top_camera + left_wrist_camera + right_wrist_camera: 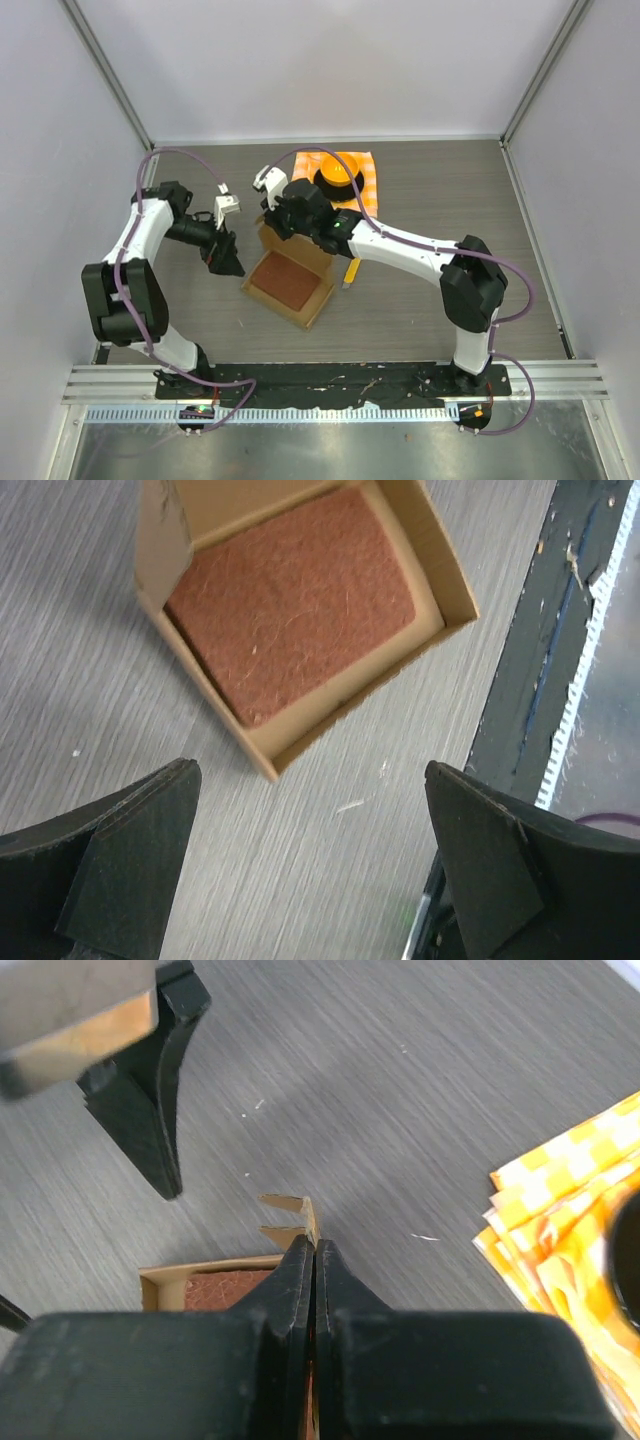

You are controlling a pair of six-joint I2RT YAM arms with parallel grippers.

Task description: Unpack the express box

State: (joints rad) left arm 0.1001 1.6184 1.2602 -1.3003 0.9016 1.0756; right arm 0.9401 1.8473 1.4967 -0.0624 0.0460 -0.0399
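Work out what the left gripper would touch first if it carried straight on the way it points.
Probably the bare table, just short of the box. The open left gripper tilts down toward its near corner; depth is unclear, so that corner could come first.

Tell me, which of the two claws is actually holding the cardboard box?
The right claw: it is pinched shut on the express box at its raised flap. The left claw hangs open beside the box, touching nothing.
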